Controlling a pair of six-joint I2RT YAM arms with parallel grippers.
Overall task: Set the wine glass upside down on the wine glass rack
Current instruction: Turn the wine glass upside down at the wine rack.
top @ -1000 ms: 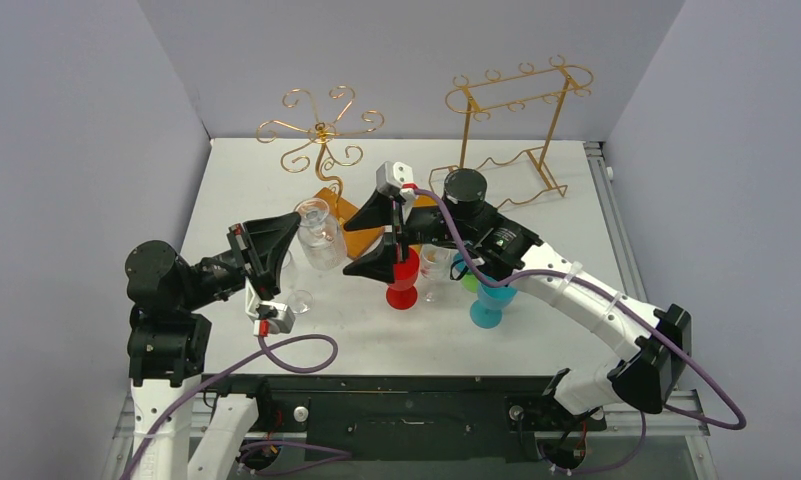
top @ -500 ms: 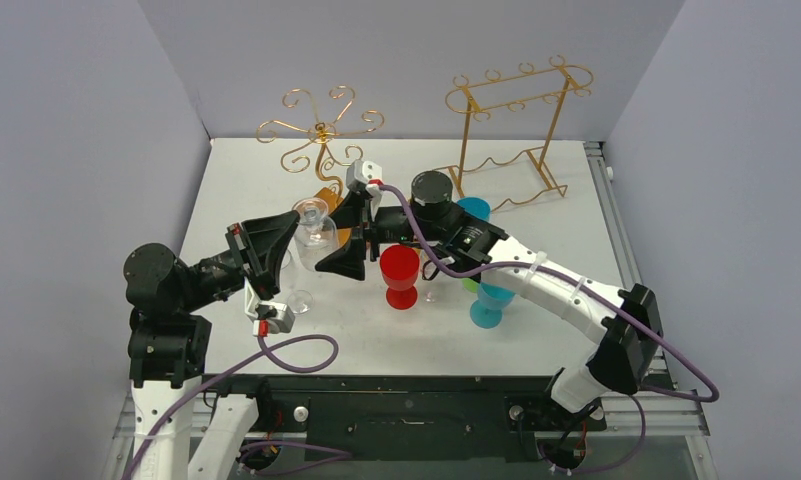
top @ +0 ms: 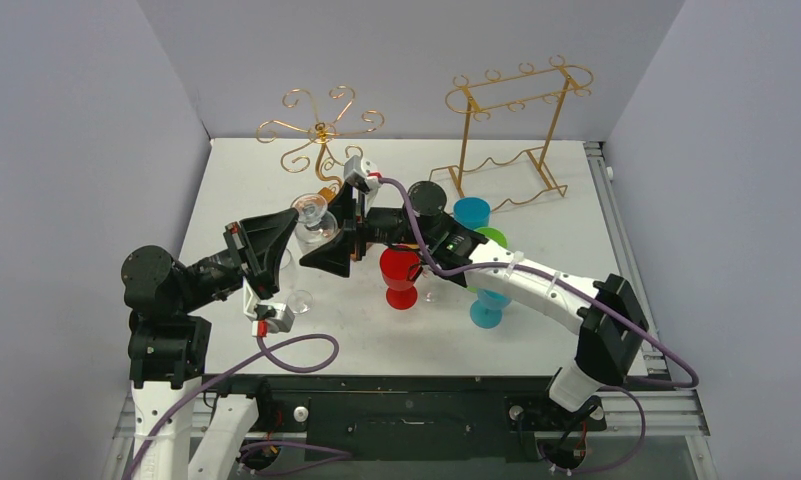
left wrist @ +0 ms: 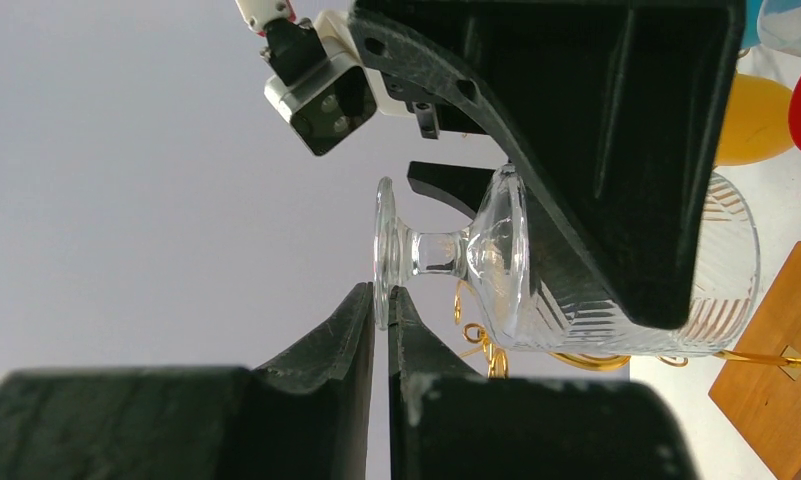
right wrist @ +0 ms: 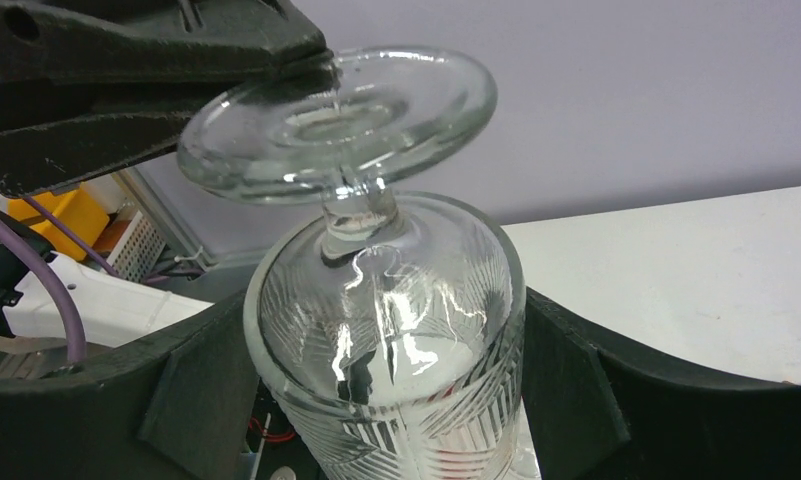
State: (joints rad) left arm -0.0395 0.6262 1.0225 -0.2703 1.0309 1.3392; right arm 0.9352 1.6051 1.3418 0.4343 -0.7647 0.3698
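One clear wine glass (right wrist: 386,320) with a cut fern-like pattern hangs in the air over the table (top: 376,335), upside down, foot uppermost and bowl mouth below. It is off the wine glass rack (top: 321,135), whose gold spiral arms rise just beyond it at 12 o'clock in the overhead view; the rack's brown wooden base (left wrist: 776,360) lies on the table under and behind the bowl.

The left gripper (left wrist: 381,300) reaches in from 8 o'clock and pinches the rim of the foot, its two black fingers nearly together with only the thin glass disc between them.

The right gripper (right wrist: 381,350) comes in from 3 o'clock. Its jaws stand spread wide, one finger on each side of the bowl. In its wrist view the bowl fills the gap, with the inner faces right against the glass walls; whether they press on it cannot be told.

A red goblet (top: 400,272) stands at 4 o'clock of the glass, near it. Farther out toward 3 and 4 o'clock, partly hidden by the right arm, are a blue cup (top: 473,212), a green one (top: 493,238) and a cyan goblet (top: 488,305). A second clear glass (top: 294,295) stands at 7 o'clock, beneath the left gripper. At 2 o'clock, well apart, the tall gold wire frame rack (top: 511,120) stands by the back wall.
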